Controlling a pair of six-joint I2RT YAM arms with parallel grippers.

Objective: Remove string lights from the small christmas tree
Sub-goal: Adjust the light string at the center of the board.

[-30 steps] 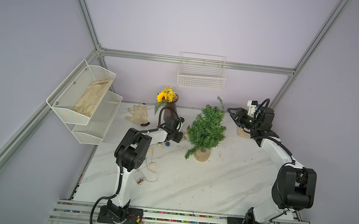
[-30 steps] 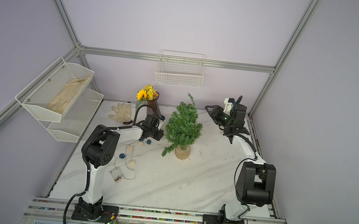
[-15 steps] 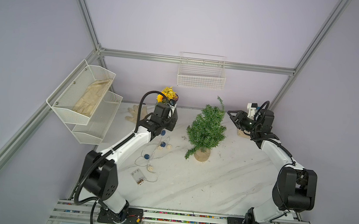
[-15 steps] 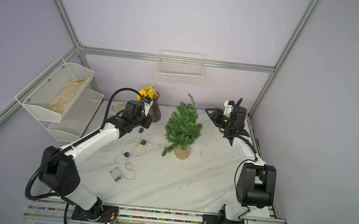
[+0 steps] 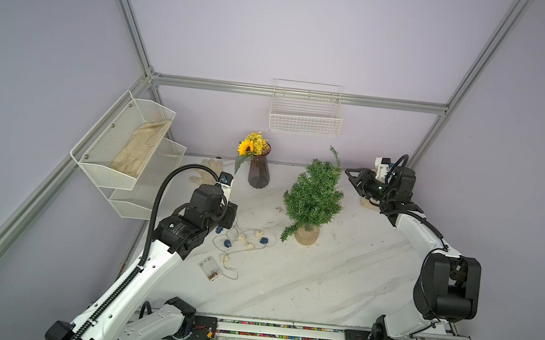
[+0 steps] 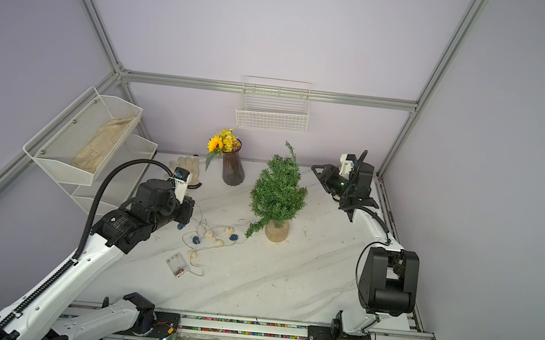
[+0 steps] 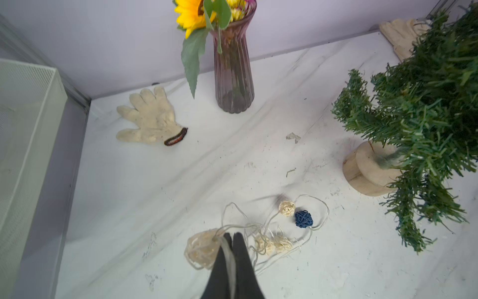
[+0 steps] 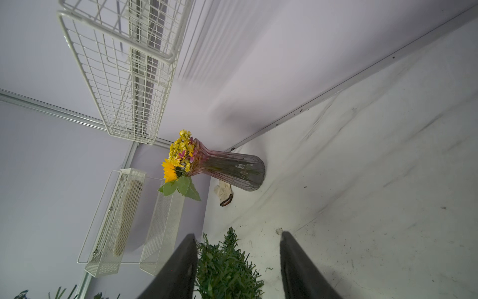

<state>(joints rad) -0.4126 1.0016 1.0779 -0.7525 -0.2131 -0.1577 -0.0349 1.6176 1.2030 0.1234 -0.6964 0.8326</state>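
Pulled back, the left claw [image 7: 232, 236] is pinched shut on the string lights [image 5: 250, 241] by their wire; they sprawl on the table [image 5: 321, 279] between it and the tree [image 5: 313, 196]. The right claw [image 5: 352, 181], half-open and empty, hangs by the treetop.

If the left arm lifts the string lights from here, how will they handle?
Probably floppy: the string lights lie in loose wire loops, so they should dangle from the left gripper. Likely light, though the battery box may drag behind. They may snag the small christmas tree's low branch.
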